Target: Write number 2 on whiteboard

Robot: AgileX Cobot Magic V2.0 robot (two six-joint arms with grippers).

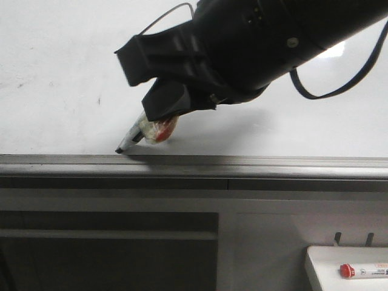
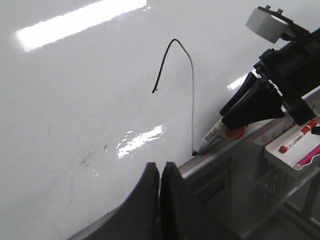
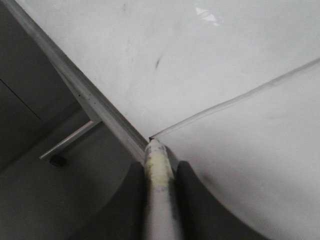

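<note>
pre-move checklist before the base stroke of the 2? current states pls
1. Marker gripped by right gripper: ok.
2. Tip on the whiteboard: ok, at the bottom of the long stroke.
3. Number 2: not ok, only hook and long stroke drawn.
4. Room below the tip: not ok, it sits right at the ledge.
5. Left gripper away from the line: ok, shut and empty.
6. Ink strength: cannot tell on the long stroke.

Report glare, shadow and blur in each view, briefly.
Left wrist view: bright rectangular glare streak on the glossy whiteboard, smaller reflection lower down. Front view: soft shadow under the right gripper. Right wrist view: the white marker barrel is blurred, too near to focus.
</note>
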